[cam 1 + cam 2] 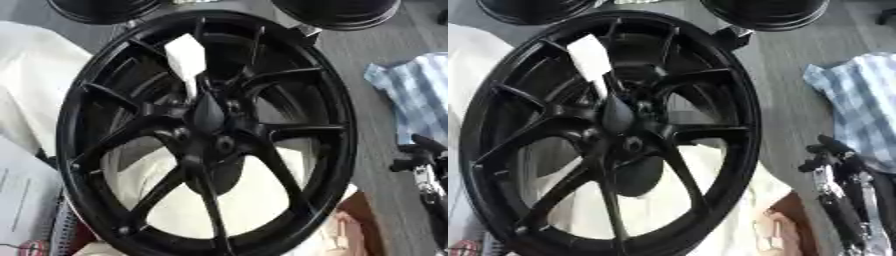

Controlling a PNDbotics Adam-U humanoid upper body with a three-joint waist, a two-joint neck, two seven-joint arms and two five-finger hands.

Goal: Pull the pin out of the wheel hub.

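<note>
Black wheel hub (206, 135) fills the middle, tilted; white pin-like piece (187, 60) juts above its centre. Right of the hub, right hand (833, 155) apart, gripping nothing; finger spread impossible to tell.

Black multi-spoke wheel hub (206, 131), tilted and filling the view, face toward camera; a white pin (186, 60) projects from near its centre.

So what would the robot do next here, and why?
Probably reach its right hand left toward the wheel hub. The hand sits by the wheel's right rim, holding nothing and clear of the hub, where a pale tag-like piece stands just above the centre.
</note>
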